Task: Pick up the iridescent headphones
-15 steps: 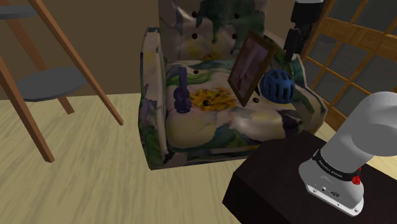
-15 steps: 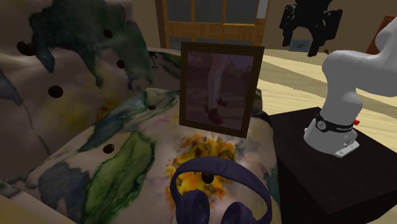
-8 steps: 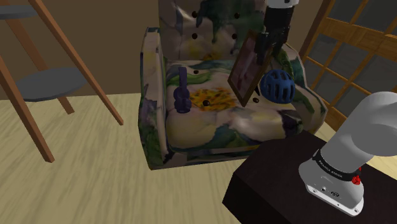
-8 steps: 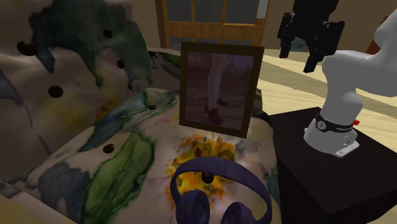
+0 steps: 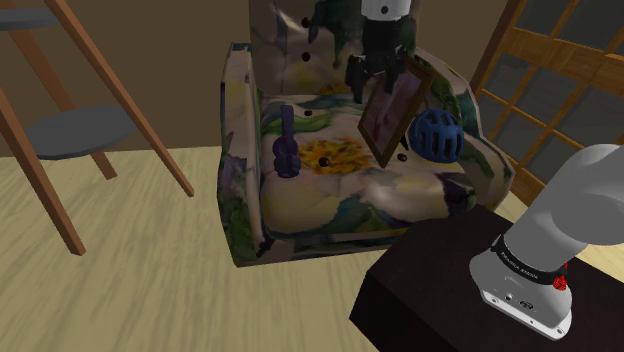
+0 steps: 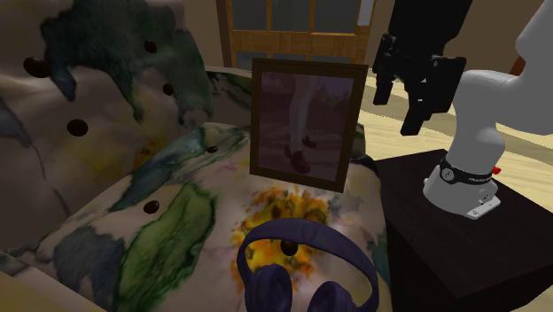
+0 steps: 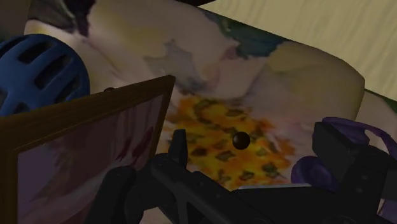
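Observation:
The purple headphones (image 5: 285,148) stand upright on the floral armchair's seat (image 5: 340,200), near the arm on the shoulder view's left. They also appear low in the second exterior view as headphones (image 6: 301,266). My black gripper (image 5: 374,72) hangs open high toward the front of the seat, just above the top edge of a leaning picture frame (image 5: 395,108) and well apart from the headphones. In the second exterior view the gripper (image 6: 399,97) is to the right of the frame (image 6: 306,120). In the wrist view the gripper (image 7: 254,137) holds nothing, and the headphones (image 7: 366,135) peek out behind one finger.
A blue bike helmet (image 5: 436,136) rests on the seat beside the frame, close to the arm nearest my stand (image 5: 450,290). Slanted wooden legs (image 5: 150,110) and a grey round shelf (image 5: 80,130) stand at the shoulder view's left. A wood-barred window (image 5: 560,70) is at the right.
The gripper has swung from the window side toward the shoulder view's left, coming over the top of the picture frame. It has stayed open. Nothing on the chair has moved.

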Robot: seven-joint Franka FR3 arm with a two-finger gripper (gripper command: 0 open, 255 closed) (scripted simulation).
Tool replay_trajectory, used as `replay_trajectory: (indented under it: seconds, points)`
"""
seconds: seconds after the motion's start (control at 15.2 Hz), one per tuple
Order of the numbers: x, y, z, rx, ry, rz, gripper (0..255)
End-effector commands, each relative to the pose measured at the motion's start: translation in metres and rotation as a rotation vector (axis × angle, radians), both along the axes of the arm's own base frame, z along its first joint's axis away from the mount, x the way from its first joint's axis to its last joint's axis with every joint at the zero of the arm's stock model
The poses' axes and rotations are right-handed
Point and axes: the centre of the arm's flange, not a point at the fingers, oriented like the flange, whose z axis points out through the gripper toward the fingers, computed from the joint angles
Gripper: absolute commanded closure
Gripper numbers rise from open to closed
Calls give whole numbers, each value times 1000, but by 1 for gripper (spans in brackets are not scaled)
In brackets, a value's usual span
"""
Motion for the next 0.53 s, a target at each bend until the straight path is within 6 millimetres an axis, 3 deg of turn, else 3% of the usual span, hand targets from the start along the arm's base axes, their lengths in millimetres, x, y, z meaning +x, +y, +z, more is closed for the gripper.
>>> replay_trajectory:
  seconds: [0.0, 0.46]
  points:
    - [19, 19, -4, -1, -11, -37, 0]
    - [95, 65, -17, -8, -47, -157, 0]
